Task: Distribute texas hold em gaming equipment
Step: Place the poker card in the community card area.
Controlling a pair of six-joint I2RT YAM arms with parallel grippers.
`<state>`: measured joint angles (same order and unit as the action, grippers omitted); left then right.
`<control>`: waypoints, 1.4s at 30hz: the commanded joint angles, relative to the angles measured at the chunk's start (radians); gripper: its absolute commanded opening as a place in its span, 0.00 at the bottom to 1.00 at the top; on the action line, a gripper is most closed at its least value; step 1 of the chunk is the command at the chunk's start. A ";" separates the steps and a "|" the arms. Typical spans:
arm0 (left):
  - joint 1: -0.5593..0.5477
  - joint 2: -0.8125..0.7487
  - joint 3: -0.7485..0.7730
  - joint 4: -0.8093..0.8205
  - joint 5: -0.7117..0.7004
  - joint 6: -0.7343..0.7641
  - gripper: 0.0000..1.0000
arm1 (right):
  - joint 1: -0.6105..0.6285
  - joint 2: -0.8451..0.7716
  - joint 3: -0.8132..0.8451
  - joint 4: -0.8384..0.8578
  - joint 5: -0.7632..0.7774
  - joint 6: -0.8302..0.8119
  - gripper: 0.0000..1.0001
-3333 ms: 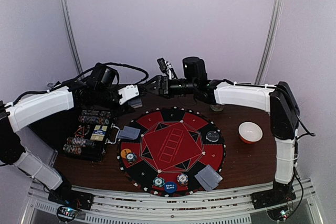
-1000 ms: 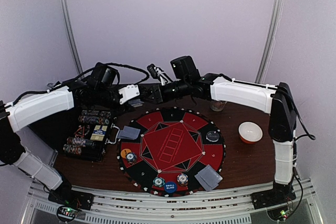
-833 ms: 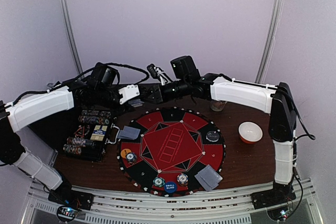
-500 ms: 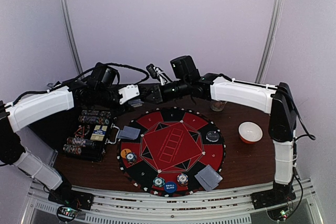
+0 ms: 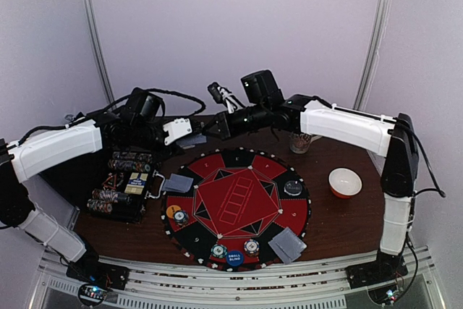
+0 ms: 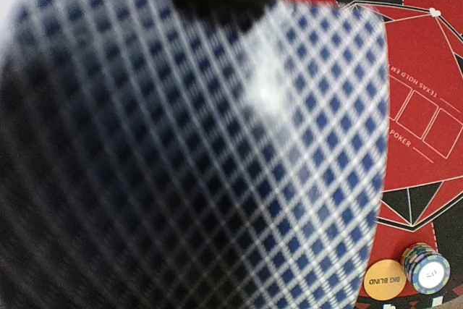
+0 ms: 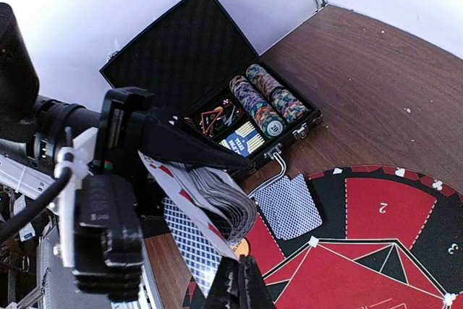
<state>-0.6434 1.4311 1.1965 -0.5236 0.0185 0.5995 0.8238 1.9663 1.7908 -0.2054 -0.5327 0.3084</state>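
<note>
A robotics lab booth: bare white walls [image 5: 231,27], metal poles [image 5: 94,34], arms [image 5: 54,146] bolted to a rail [image 5: 231,274] at the table's [image 5: 340,215] edge.

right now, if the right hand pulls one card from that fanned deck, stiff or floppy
Probably floppy: the deck in the left hand visibly bows and splays. Likely light and slick, so the outer card pinched by the right hand should slide free, though neighbours might drag along.
</note>
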 commanded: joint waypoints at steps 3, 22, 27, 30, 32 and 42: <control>0.003 -0.009 -0.021 0.054 -0.016 -0.020 0.39 | -0.018 -0.101 -0.053 -0.007 0.072 -0.022 0.00; 0.022 -0.008 -0.076 0.150 -0.057 -0.096 0.40 | -0.108 -0.256 -0.222 0.084 0.126 0.086 0.00; 0.036 0.000 -0.090 0.179 -0.058 -0.127 0.40 | -0.117 -0.305 -0.340 0.096 0.207 0.130 0.00; 0.045 0.010 -0.090 0.188 -0.066 -0.143 0.40 | -0.113 -0.328 -0.433 0.089 0.253 0.176 0.00; 0.049 0.015 -0.093 0.197 -0.075 -0.152 0.40 | -0.102 -0.336 -0.504 0.087 0.262 0.228 0.00; 0.053 0.042 -0.090 0.219 -0.078 -0.196 0.40 | 0.022 -0.260 -0.680 0.065 0.243 0.421 0.00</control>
<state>-0.5964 1.4612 1.1122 -0.3660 -0.0566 0.4412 0.8383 1.6875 1.1217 -0.1242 -0.2951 0.6346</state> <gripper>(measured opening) 0.400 0.015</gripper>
